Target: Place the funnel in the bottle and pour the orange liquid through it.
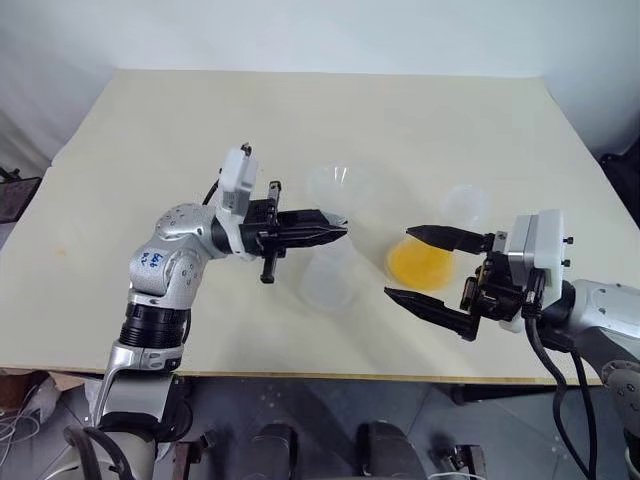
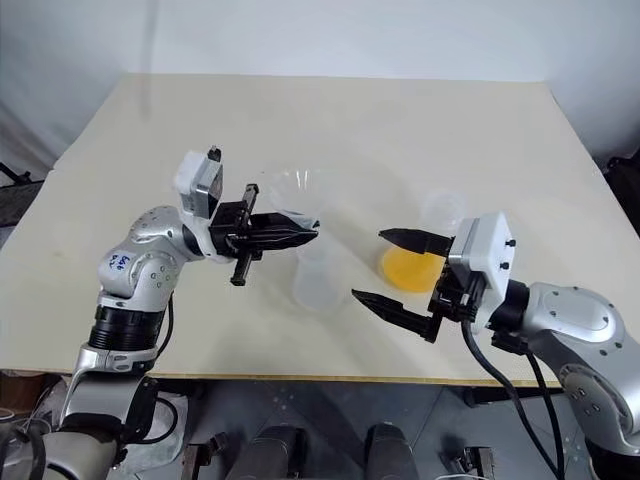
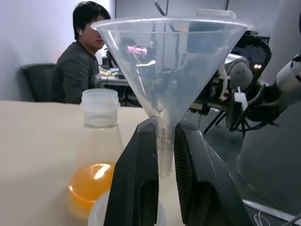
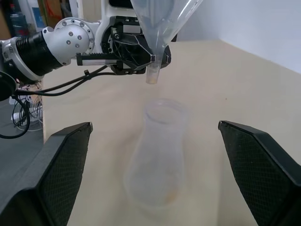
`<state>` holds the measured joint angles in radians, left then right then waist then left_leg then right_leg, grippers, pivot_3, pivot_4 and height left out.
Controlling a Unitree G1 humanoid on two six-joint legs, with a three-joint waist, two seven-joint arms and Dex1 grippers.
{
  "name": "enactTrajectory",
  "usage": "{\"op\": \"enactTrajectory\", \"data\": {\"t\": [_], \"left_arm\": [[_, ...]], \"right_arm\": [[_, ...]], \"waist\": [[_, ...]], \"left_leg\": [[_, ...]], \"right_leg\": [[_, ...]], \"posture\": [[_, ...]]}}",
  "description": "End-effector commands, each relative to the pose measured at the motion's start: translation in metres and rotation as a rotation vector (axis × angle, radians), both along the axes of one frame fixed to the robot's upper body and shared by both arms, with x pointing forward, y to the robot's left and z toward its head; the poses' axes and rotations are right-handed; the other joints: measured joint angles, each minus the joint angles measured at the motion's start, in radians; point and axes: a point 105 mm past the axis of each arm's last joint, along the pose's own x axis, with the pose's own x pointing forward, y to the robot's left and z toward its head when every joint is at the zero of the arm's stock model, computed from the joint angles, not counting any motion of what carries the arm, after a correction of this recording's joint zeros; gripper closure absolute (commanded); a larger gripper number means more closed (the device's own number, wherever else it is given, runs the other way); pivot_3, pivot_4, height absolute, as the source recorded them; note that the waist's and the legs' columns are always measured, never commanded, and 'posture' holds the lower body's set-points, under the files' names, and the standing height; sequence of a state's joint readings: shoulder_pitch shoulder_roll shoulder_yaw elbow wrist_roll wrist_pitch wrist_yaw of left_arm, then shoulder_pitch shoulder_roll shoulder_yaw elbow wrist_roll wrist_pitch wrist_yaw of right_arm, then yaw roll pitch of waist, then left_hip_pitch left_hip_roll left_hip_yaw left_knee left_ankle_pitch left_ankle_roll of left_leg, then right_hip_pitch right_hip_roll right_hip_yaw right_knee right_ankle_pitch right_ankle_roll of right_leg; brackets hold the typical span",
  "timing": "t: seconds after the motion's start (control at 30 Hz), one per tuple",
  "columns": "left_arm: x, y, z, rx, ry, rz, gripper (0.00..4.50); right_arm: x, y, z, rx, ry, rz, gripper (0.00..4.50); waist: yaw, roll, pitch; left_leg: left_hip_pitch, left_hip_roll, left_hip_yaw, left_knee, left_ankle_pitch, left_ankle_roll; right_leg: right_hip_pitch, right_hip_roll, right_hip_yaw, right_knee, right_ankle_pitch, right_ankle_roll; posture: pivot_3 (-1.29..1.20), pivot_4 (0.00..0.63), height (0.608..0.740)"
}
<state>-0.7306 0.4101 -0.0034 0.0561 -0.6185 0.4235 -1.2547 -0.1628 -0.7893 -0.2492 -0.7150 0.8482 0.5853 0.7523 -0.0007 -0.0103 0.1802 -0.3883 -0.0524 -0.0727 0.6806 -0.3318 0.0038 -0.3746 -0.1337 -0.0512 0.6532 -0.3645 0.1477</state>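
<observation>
The funnel (image 3: 170,80) is clamped at its thin spout between the two black fingers (image 3: 136,183) of the left gripper (image 1: 335,232), which is held level and pointed toward the robot's right. The funnel is carried upright, cone upward, in the air above the table (image 1: 330,110); its spout tip is seen in the right wrist view hanging just above the rimmed mouth of the bottle (image 4: 157,155), apart from it and slightly off to one side. The bottle stands upright on the table directly below the left gripper's tips. The right gripper (image 1: 425,268) is held with its fingers spread wide and nothing between them, its opening turned toward the bottle. Between and just behind those fingers, the orange liquid (image 1: 420,264) is seen in a clear cup (image 1: 408,250) on the table. The cup's rimmed mouth is seen just beyond the liquid. A seated person (image 3: 82,61) is visible past the table's far edge in the left wrist view.
</observation>
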Motion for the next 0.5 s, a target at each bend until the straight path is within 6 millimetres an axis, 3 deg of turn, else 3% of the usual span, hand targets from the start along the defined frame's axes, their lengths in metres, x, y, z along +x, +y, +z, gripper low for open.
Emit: {"op": "enactTrajectory", "data": {"t": [0.03, 0.5], "left_arm": [[0.005, 0.001, -0.001, 0.005, -0.017, 0.04, 4.33], [0.01, 0.0, -0.013, 0.067, 0.002, 0.047, 4.33]], "right_arm": [[-0.009, 0.003, 0.009, 0.006, -0.06, 0.016, 0.0], [-0.01, 0.001, 0.007, -0.001, -0.054, -0.001, 0.0]], "waist": [[0.0, 0.0, 0.0], [0.0, 0.0, 0.0]], "left_leg": [[0.0, 0.0, 0.0, 0.0, 0.0, 0.0], [0.0, 0.0, 0.0, 0.0, 0.0, 0.0]], "right_leg": [[0.0, 0.0, 0.0, 0.0, 0.0, 0.0], [0.0, 0.0, 0.0, 0.0, 0.0, 0.0]], "posture": [[0.0, 0.15, 0.74], [0.0, 0.15, 0.74]]}}
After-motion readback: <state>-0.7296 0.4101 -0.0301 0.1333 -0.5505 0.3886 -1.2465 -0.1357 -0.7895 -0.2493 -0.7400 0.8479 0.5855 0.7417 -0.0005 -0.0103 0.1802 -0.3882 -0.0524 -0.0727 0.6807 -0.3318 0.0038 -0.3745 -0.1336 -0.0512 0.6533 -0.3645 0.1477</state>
